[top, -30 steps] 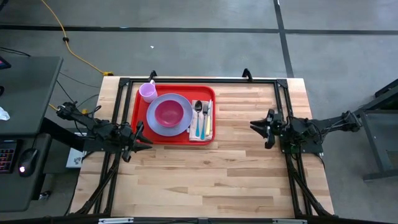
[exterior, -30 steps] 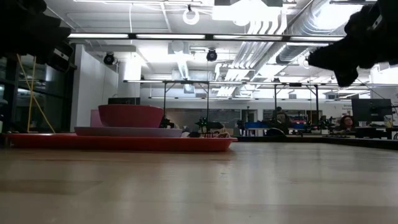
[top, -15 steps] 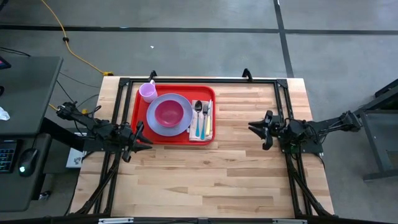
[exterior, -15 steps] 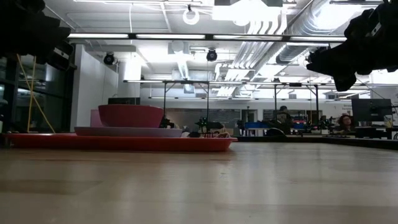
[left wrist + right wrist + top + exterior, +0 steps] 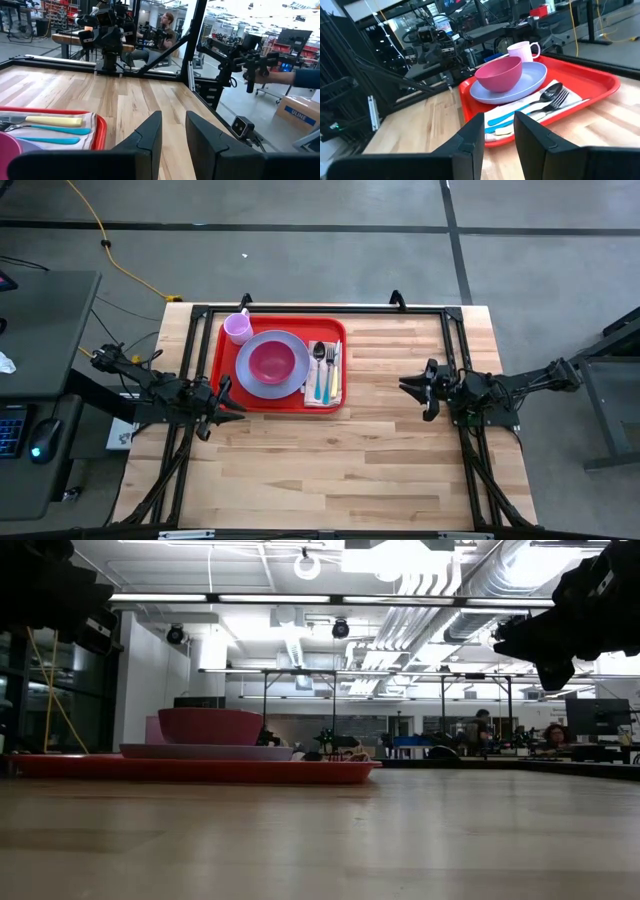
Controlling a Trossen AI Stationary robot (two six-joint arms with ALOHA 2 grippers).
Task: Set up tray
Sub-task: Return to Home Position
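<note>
While both arms sit low at opposite sides of the light wooden table (image 5: 380, 450), the large flat red plastic tray (image 5: 290, 326) lies on the far left part of the tabletop. On the tray, a round lavender plate (image 5: 246, 376) carries a deep pink bowl (image 5: 271, 362). A small pale pink cup (image 5: 238, 328) stands at the tray's far left corner, just beside the plate. A pale napkin (image 5: 312, 400) lies on the right part of the tray. Three utensils rest on the napkin, side by side: a teal-handled spoon (image 5: 318, 375) on the left, a teal-handled fork (image 5: 328, 375) in the middle, and a yellow knife (image 5: 336, 375) on the right.

The left gripper (image 5: 232, 398) is at the tray's near left corner, at the table's left edge. Its fingers stand narrowly apart and hold nothing. The right gripper (image 5: 415, 387) is over the right part of the table, well apart from the tray. Its fingers also show a narrow gap and hold nothing.
</note>
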